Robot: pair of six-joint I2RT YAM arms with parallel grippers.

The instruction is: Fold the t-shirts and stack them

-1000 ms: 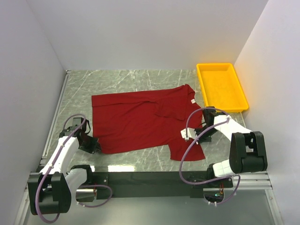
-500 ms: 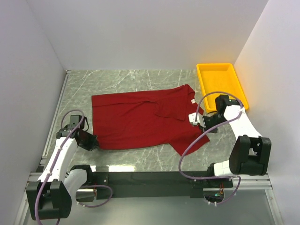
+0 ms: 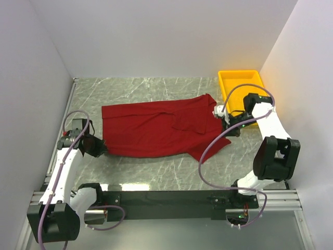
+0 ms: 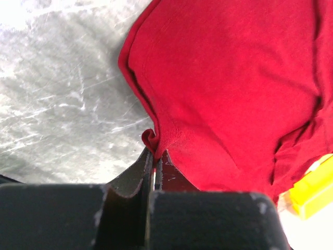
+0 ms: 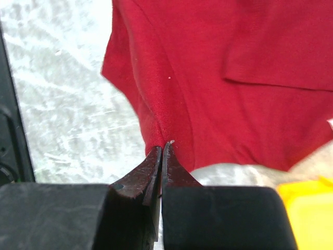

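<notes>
left end effector [image 4: 154, 154] and right end effector [image 5: 162, 148] each pinch a thin edge of the dark red cloth t-shirt [image 3: 156, 130], shallow bites that may slip if pulled.

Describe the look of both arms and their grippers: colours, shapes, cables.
Both arms, left arm and right arm, have white links with bulky black joints. A mauve cable loops loosely along each. The left gripper and right gripper are black, tapering to thin tips, lightly scuffed.
</notes>
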